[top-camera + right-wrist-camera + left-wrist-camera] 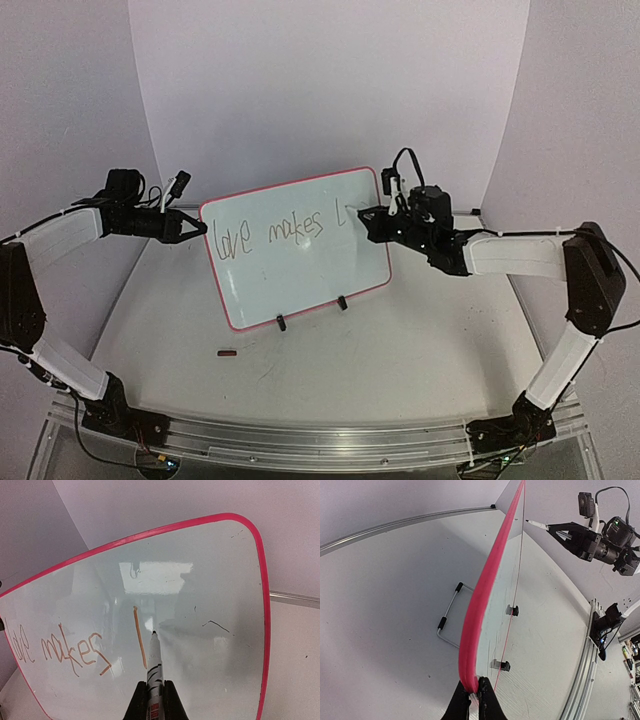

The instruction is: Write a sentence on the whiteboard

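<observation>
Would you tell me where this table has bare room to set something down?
Free: the table strip between the whiteboard and the arm bases, except one small dark piece. Crowded: beside the left gripper and right gripper.

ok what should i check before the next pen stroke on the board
1. Left hand clamped on the whiteboard frame: ok.
2. Marker gripped in the right hand, pointing at the board: ok.
3. Marker tip touching the surface: cannot tell; it sits just right of the l stroke.
4. Bare board to the right of that stroke for more letters: ok.
5. Sentence finished: not ok, only "love makes" and one stroke.
</observation>
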Motion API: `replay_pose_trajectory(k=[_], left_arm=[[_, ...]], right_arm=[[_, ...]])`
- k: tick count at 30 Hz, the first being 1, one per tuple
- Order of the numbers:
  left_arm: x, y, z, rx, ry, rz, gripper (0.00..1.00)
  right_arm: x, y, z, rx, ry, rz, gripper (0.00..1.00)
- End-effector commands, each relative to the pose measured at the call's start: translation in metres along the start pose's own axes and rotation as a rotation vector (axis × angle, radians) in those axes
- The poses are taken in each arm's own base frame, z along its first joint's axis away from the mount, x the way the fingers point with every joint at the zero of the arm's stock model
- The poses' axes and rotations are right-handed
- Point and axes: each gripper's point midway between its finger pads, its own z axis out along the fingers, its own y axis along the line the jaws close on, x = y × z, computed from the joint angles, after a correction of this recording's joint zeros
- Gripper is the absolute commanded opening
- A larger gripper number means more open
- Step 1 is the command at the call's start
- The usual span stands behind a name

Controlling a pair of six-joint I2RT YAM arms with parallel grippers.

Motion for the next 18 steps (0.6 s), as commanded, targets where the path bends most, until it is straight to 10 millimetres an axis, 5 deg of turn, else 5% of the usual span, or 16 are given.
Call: replay_pose_trajectory(k=[1, 18], left_arm=[[0.001, 0.007, 0.004, -0.038, 0.026, 0.045, 0.00], [0.001, 0.007, 0.004, -0.039, 0.026, 0.044, 0.00]], right_arm=[[-0.010, -0.001, 0.007, 0.010, -0.024, -0.006, 0.00], [0.028, -0.015, 0.006, 0.047, 0.055, 0.023, 0.00]])
